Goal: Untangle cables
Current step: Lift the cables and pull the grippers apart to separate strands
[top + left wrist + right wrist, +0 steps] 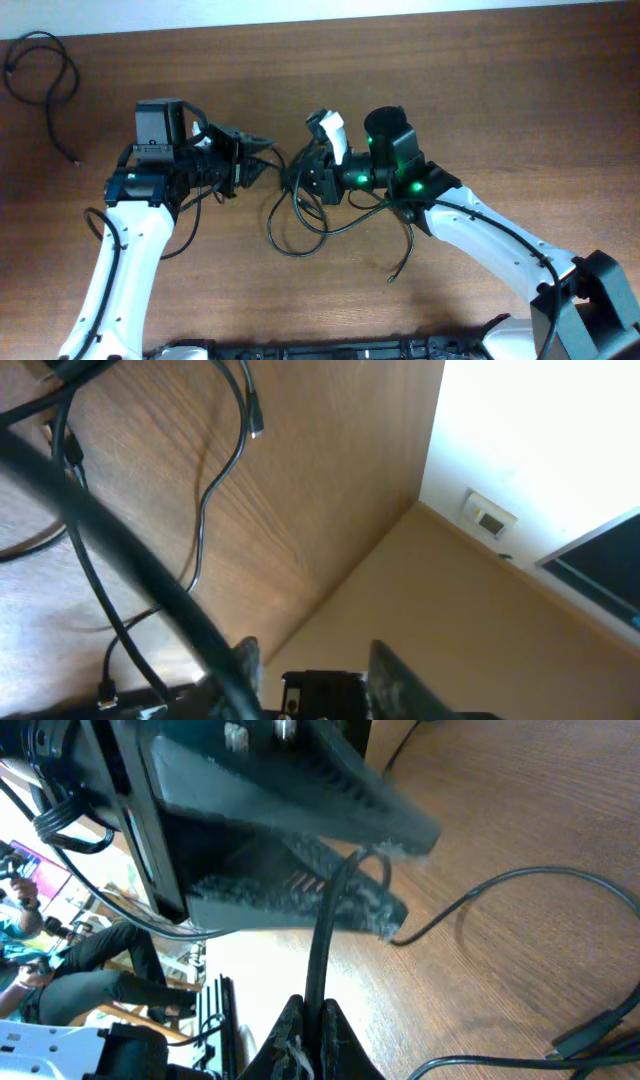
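The cables [300, 225] lie as loose black loops on the wooden table between my two grippers, with one plug end [393, 278] trailing to the right. My right gripper [297, 181] is shut on one black cable [322, 935], which rises taut from between its fingertips [310, 1005] to the left gripper's fingers [330, 895]. My left gripper [313, 646] faces the right one with its jaws apart. A thick, blurred cable [120, 550] crosses in front of one of its fingers [246, 660]. Thinner cables with plugs [215, 485] lie on the table beyond.
A separate black cable [45, 75] lies coiled at the table's far left corner. The table's far edge [400, 20] runs along the top, against a pale wall. Both arms reach in from the near side and meet at the middle.
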`<state>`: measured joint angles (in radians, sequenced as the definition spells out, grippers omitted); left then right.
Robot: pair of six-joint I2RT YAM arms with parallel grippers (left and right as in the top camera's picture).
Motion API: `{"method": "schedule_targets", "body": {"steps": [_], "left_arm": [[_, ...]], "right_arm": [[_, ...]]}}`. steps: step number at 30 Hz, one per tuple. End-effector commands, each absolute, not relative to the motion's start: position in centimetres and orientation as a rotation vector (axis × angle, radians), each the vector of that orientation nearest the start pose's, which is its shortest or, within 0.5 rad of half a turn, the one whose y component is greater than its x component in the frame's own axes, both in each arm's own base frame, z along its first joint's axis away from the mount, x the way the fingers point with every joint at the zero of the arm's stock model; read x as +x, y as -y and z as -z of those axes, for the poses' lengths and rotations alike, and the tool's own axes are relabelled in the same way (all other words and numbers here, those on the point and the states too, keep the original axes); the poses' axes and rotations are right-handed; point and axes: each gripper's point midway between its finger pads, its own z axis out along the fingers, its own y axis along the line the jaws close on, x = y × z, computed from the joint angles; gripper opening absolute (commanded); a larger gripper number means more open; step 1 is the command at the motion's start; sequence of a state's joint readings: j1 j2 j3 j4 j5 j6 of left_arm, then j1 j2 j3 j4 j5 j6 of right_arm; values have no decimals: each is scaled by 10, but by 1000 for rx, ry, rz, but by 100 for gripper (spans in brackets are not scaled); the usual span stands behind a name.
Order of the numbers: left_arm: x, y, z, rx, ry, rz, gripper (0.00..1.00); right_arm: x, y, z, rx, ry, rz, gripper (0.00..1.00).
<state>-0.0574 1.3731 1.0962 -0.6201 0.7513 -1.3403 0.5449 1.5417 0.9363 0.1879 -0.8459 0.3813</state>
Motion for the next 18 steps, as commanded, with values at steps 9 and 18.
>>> {"method": "schedule_targets", "body": {"steps": [9, 18], "left_arm": [[387, 128, -276, -693, -2187, 1446, 0], [418, 97, -348, -661, -1969, 1294, 0]], "right_arm": [[330, -290, -207, -632, -2013, -1328, 91], [298, -300, -112, -621, -2405, -975, 99]]}}
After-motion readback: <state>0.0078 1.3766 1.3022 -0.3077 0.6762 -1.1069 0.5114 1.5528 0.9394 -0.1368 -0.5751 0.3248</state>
